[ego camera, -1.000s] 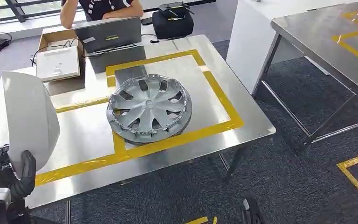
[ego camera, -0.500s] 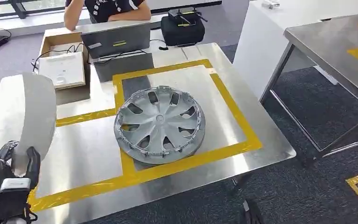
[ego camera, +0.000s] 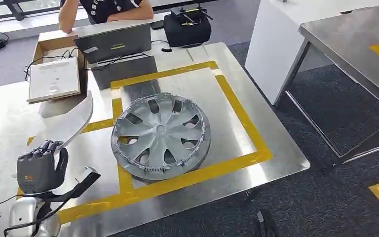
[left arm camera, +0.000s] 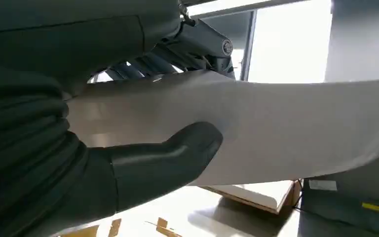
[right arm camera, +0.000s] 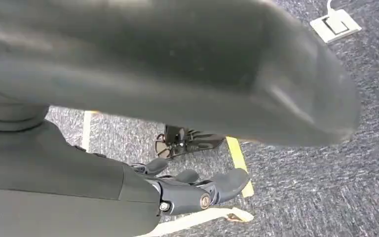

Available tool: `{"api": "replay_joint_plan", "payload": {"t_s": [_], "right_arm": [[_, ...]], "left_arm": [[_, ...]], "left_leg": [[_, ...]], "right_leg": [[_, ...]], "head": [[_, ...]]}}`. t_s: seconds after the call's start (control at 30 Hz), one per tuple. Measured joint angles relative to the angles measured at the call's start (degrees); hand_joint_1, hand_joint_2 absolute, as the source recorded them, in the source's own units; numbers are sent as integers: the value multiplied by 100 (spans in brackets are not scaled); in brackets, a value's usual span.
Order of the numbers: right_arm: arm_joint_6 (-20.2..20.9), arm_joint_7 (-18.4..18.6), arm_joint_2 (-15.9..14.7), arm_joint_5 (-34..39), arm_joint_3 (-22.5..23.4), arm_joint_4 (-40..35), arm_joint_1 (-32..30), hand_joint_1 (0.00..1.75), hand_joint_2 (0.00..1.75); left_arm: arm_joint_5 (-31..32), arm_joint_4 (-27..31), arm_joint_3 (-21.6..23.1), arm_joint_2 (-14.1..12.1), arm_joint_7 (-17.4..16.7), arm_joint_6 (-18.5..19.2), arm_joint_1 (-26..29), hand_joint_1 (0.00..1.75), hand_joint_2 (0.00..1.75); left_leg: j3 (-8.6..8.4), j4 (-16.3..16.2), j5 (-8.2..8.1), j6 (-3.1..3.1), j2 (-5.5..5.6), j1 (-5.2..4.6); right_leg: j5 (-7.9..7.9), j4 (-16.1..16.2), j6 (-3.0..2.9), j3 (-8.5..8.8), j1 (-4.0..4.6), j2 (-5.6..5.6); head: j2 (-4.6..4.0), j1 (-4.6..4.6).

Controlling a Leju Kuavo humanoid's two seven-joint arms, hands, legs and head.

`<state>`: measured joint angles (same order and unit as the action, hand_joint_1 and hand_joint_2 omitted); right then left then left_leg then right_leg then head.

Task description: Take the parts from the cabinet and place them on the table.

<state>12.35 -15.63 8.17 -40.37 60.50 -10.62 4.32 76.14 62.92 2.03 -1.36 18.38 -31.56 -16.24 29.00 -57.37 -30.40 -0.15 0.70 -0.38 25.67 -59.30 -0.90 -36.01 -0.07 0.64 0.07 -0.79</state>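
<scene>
Item: long, curved pale-grey plastic panel (ego camera: 68, 123). You are holding it in the left hand (ego camera: 38, 168), dark fingers wrapped over its near end and the thick grey thumb (left arm camera: 168, 158) pressing flat on its face in the left wrist view. The panel is reaching away from the hand over the left part of the brushed-steel table (ego camera: 276, 143), between the yellow tape border (ego camera: 242, 118) and the open cardboard box with a white carton (ego camera: 54, 79); whether its far end is touching the steel cannot be told.

Item: round silver plastic wheel cover (ego camera: 160, 136). It is lying face down inside the taped square, just beside the panel and apart from it.

Item: right hand (right arm camera: 197, 190). It is hanging low over the dark carpet, fingers curled in and holding nothing.

Handling: you are in the placing step. Lower the far end first and let the panel settle along its curve before you loosen the thumb (a curved piece is likely to rock or slide on bare steel). Keep it off the wheel cover and the box.

Change since a second ago: the panel was standing nearly upright and broad-faced at the picture's left; it is now tipping forward and lying lower across the table. The whole scene is also shifting slightly, which is camera movement.
</scene>
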Motion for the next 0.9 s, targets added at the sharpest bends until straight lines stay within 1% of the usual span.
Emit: {"api": "replay_joint_plan", "payload": {"t_s": [0.13,0.17,0.33,0.47,0.5,0.9], "right_arm": [[-2,2,-2,-31,0,0,-3,0,0],[-2,0,0,-35,0,0,-2,0,0],[-4,0,0,-61,0,0,-2,0,0],[-4,0,0,-61,0,0,-3,0,0],[-4,0,0,-61,0,0,-3,0,0],[-2,2,24,-59,0,0,-4,0,0]], "left_arm": [[331,-533,147,-39,-72,-259,-133,175,175],[364,-633,162,-42,-74,-267,-153,0,175],[501,-1018,243,-57,-107,-307,-243,0,175],[514,-1175,252,-57,-124,-300,-278,0,175],[517,-1197,252,-57,-136,-300,-287,0,0],[474,-1326,252,-48,-118,-187,-388,0,0]], "left_leg": [[-5,-1,8,-15,-3,-1],[-8,-2,8,-15,-4,-1],[-16,-5,8,-14,-4,-4],[-17,-5,8,-14,-4,-4],[-18,-6,7,-14,-5,-4],[-25,-6,7,-13,-4,-4]], "right_leg": [[-10,0,-10,7,-3,2],[-12,0,-8,10,-6,2],[-14,1,-4,22,-20,0],[-17,8,2,26,-20,1],[-17,11,2,28,-20,1],[-18,16,4,39,-20,0]], "head": [[0,-2],[0,0],[0,0],[0,-2],[0,0],[0,0]]}}
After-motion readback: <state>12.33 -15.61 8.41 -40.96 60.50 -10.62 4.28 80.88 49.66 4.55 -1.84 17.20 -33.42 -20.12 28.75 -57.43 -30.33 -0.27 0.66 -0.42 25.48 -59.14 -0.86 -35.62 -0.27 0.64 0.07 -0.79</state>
